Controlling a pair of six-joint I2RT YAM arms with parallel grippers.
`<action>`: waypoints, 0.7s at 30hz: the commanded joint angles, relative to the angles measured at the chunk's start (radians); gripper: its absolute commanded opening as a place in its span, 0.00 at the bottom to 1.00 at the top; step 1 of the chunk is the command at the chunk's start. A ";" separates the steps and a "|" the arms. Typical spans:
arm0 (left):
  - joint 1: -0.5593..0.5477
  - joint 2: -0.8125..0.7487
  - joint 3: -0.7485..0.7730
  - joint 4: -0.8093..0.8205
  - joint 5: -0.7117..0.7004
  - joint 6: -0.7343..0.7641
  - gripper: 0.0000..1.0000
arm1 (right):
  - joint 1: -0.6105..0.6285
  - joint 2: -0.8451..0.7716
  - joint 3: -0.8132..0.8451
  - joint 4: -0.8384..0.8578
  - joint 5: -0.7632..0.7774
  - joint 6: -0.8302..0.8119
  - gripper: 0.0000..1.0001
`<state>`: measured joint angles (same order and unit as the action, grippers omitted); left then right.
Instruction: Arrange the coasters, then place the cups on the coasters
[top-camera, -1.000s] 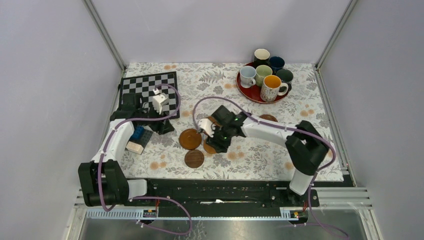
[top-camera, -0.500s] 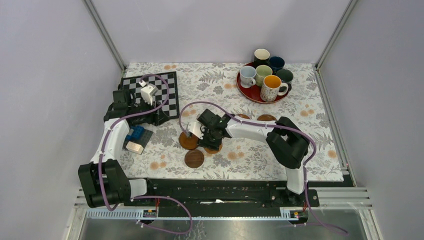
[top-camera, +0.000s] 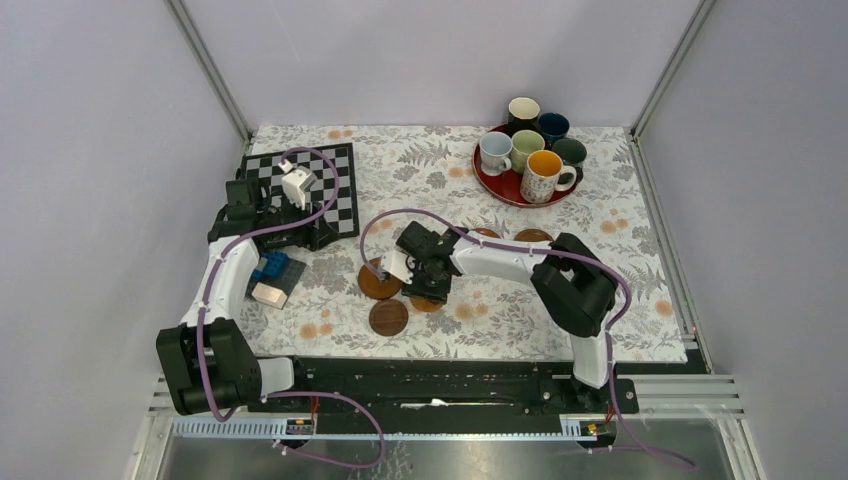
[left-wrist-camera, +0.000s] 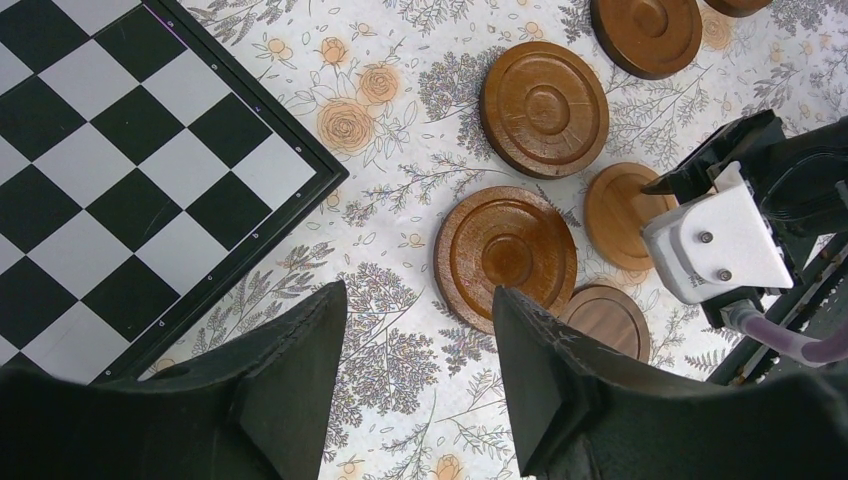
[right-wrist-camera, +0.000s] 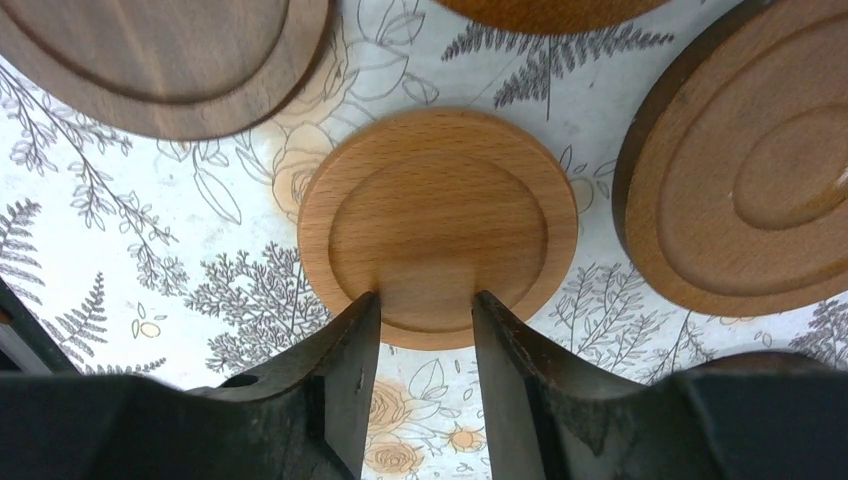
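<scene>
Item 1, far left: chessboard (top-camera: 300, 180), flat on the floral cloth (top-camera: 430, 165); no part in this job

Item 2: left gripper (left-wrist-camera: 418, 300), poised above the cloth just off the board's corner; jaws apart, nothing between them

Item 3, centre: coasters (top-camera: 380, 281), six wooden discs in a loose bunch, in no order yet; several lie just beside one another

Item 4: right gripper (right-wrist-camera: 425, 297), low over the palest coaster (right-wrist-camera: 437, 225); jaws narrow, tips at its near rim. The disc lies flat on the cloth; whether the tips touch it cannot be told

Item 5, rear right: cups (top-camera: 527, 150), six, packed close on the red tray (top-camera: 497, 186), well apart from the coasters

Hazards, as judged:
- A thin flat disc gives the tips little to bite, so they may skid off the rim.
- The mid-brown coaster (right-wrist-camera: 740, 190) sits just beside, so dragging the pale one could shunt it.
- The cloth may ruck under a pressed tip.
- Later, the crowded cups leave little finger room, so a neighbouring cup could be knocked
</scene>
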<state>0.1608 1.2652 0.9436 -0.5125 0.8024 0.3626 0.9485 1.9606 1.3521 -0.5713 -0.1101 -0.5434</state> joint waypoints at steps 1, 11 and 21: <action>0.005 -0.007 0.020 0.031 0.042 0.032 0.60 | 0.003 -0.017 -0.068 -0.103 0.052 -0.023 0.46; 0.005 -0.002 0.014 0.028 0.050 0.054 0.61 | -0.119 -0.102 -0.195 -0.130 0.053 -0.049 0.46; 0.003 0.021 0.031 0.014 0.070 0.066 0.61 | -0.273 -0.245 -0.361 -0.174 0.052 -0.124 0.47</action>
<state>0.1604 1.2785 0.9436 -0.5152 0.8234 0.4042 0.7235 1.7473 1.0737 -0.6392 -0.0780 -0.6220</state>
